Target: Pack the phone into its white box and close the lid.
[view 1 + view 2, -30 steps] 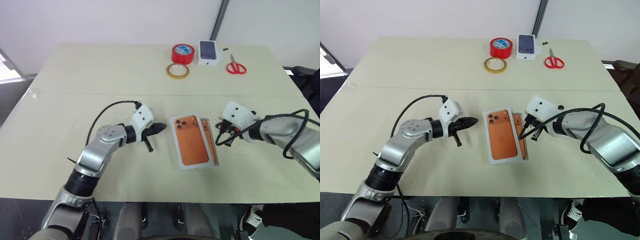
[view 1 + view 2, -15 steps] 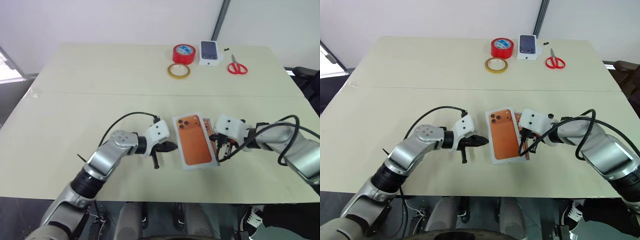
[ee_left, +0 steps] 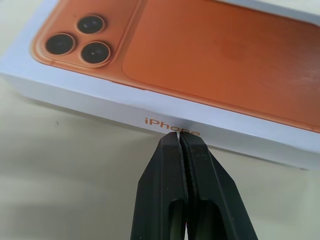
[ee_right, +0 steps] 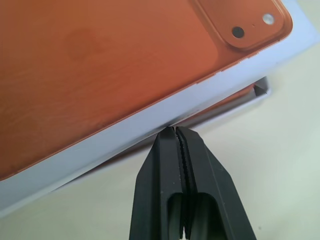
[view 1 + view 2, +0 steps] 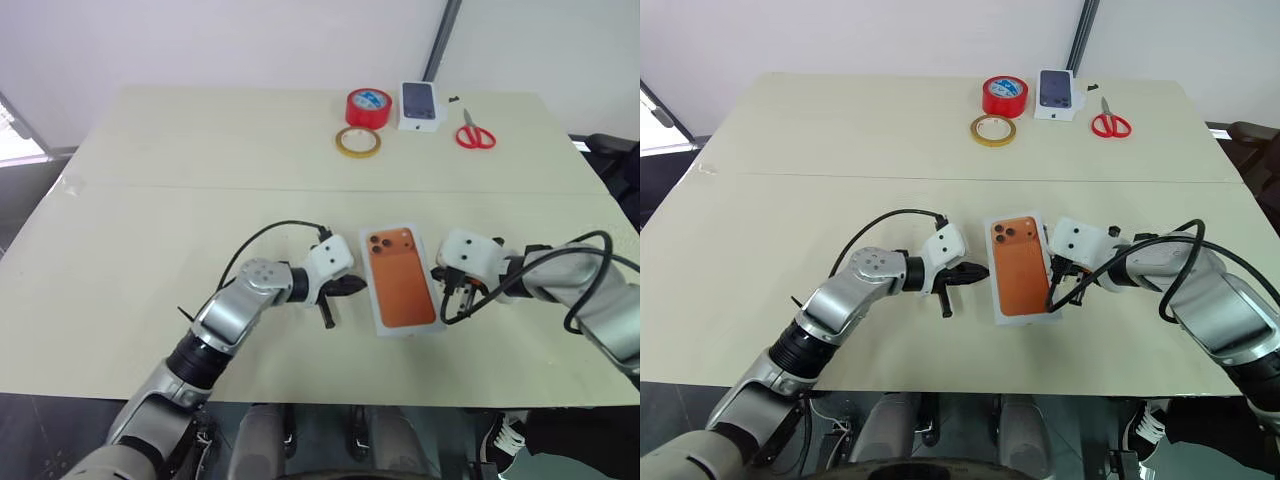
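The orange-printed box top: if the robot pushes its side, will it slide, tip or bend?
Probably slides rather than tips: the lid is low and rests loosely on the box base. Likely stiff cardboard: its edges look straight. It may shift askew, since it sits tilted over the white box beneath.

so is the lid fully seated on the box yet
Not yet: the lid sits skewed, tilted up on one side, with the white box rim and corner showing beneath it.

A pale table (image 5: 150,200) carries everything. At its far edge lie red tape (image 5: 368,106), yellow tape (image 5: 357,141), scissors (image 5: 474,134) and a small white box (image 5: 419,105) — nearer, the orange-printed lid (image 5: 401,279).
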Motion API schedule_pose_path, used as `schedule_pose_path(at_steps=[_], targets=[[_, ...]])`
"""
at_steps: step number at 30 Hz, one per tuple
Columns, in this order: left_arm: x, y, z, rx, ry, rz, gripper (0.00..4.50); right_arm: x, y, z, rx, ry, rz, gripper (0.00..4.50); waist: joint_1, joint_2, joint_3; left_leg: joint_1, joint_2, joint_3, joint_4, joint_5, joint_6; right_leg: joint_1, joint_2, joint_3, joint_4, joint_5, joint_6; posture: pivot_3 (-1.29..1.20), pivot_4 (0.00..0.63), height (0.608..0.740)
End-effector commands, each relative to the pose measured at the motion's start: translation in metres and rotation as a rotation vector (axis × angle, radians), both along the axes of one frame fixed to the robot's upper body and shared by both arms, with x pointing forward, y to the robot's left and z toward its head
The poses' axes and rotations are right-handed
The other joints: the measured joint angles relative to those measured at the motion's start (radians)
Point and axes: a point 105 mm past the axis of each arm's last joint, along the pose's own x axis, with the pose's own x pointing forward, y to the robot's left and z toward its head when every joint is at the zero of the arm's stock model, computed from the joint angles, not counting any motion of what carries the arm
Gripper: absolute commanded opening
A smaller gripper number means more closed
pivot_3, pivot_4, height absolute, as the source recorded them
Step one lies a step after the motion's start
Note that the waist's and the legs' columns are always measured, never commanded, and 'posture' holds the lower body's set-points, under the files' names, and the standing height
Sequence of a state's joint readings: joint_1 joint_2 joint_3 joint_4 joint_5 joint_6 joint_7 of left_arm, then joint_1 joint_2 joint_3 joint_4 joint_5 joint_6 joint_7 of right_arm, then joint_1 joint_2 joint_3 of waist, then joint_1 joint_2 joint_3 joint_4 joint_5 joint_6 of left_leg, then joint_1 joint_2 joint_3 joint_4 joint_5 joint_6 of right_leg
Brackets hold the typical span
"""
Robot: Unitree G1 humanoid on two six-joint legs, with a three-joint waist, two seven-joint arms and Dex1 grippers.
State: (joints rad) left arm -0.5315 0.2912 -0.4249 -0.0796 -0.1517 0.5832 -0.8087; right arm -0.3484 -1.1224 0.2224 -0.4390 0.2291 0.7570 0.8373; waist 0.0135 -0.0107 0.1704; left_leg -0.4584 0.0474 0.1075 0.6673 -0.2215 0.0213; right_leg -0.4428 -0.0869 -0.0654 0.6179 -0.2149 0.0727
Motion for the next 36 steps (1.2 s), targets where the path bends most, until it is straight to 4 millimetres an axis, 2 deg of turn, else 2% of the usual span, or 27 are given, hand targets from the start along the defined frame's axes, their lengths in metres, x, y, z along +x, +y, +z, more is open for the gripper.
schedule_pose_path(at_steps=[1, 15, 36], targets=[[0.001, -0.01, 0.02, -0.047, -0.064, -0.03, 0.08, -0.001, 0.005, 0.008, 0.007, -0.037, 0.036, 0.04, 0.0, 0.0, 0.0, 0.0, 0.0, 0.0, 0.0, 0.0, 0.0, 0.0, 0.0, 0.0, 0.0, 0.0, 0.0, 0.0, 0.15, 0.74], [0.004, -0.014, 0.017, -0.039, -0.068, -0.025, 0.08, 0.0, -0.001, 0.001, -0.008, -0.02, 0.017, 0.04, 0.001, 0.0, 0.0, 0.0, -0.001, 0.0, 0.001, 0.0, 0.0, 0.0, 0.0, 0.0, 0.0, 0.0, 0.0, 0.0, 0.15, 0.74], [0.001, -0.024, 0.017, -0.029, -0.077, -0.071, 0.08, -0.004, -0.008, 0.008, -0.026, -0.021, 0.015, 0.04, 0.001, 0.0, 0.0, 0.0, -0.001, 0.0, 0.001, 0.0, 0.0, 0.0, 0.0, 0.0, 0.001, 0.0, 0.0, 0.0, 0.15, 0.74]])
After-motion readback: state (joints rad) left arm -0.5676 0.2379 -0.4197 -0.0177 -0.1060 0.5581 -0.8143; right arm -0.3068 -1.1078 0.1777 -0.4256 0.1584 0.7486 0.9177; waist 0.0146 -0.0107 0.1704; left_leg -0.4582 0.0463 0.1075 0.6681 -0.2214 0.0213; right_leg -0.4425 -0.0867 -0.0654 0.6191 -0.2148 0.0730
